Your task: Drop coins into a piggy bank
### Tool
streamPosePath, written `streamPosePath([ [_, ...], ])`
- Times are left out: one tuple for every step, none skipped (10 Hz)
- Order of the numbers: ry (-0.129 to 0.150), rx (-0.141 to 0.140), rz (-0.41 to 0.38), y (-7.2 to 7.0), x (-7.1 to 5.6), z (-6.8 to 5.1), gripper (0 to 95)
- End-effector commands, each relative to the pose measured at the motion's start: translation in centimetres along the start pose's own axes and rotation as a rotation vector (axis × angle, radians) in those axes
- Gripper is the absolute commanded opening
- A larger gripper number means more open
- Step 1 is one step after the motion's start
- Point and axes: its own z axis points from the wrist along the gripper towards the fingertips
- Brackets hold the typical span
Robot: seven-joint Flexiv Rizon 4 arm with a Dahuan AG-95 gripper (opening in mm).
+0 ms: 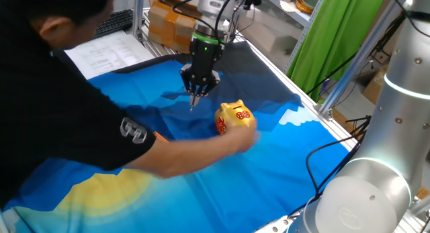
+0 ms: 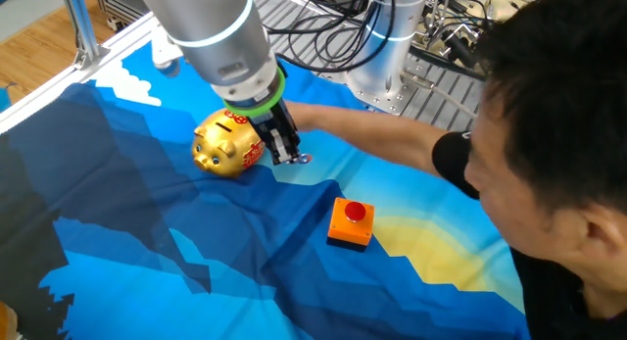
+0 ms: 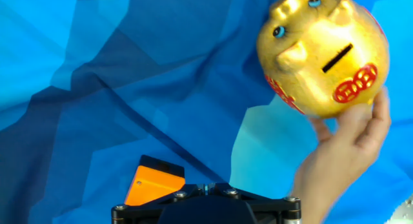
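Note:
The gold piggy bank [image 1: 235, 117] with red markings stands on the blue cloth, and a person's hand [image 1: 232, 144] rests against it. In the other fixed view the bank [image 2: 227, 144] is just left of my gripper [image 2: 297, 159]. In the hand view the bank [image 3: 322, 53] is at the upper right, slot facing up, with the hand [image 3: 342, 153] below it. My gripper [image 1: 193, 104] hangs just beside the bank, well above the cloth. Its fingers are pressed together on a thin small coin [image 2: 305, 159]. Only the finger bases show in the hand view, where the gripper [image 3: 205, 185] sits at the bottom edge.
An orange block with a red top [image 2: 351, 222] sits on the cloth near my gripper and shows in the hand view [image 3: 155, 185]. The person's arm [image 2: 392, 134] reaches across the table. My own silver arm [image 1: 376, 166] stands at one side. Cardboard boxes [image 1: 171, 25] lie beyond the cloth.

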Motion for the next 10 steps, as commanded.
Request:
streamPosePath([
  [-0.011,0.0,0.059,-0.2,0.2,-0.2,0.0],
  [-0.03,0.002,0.13,-0.3,0.3,-0.3,0.0],
  [-0.047,0.008,0.156,-0.4,0.4,-0.4,0.0],
  [-0.072,-0.002,0.192,-0.6,0.4,-0.7,0.0],
  [-0.078,-0.018,0.203,-0.9,0.3,-1.0,0.0],
  [-0.08,-0.02,0.211,-1.0,0.2,-1.3,0.0],
  [-0.077,-0.023,0.214,-1.4,-0.2,-1.8,0.0],
  [-0.074,-0.024,0.207,-1.8,-0.6,-2.1,0.0],
  [-0.074,-0.026,0.196,-2.2,-1.0,-2.5,0.0],
  [-0.079,-0.028,0.188,-2.5,-1.3,-2.7,0.0],
])
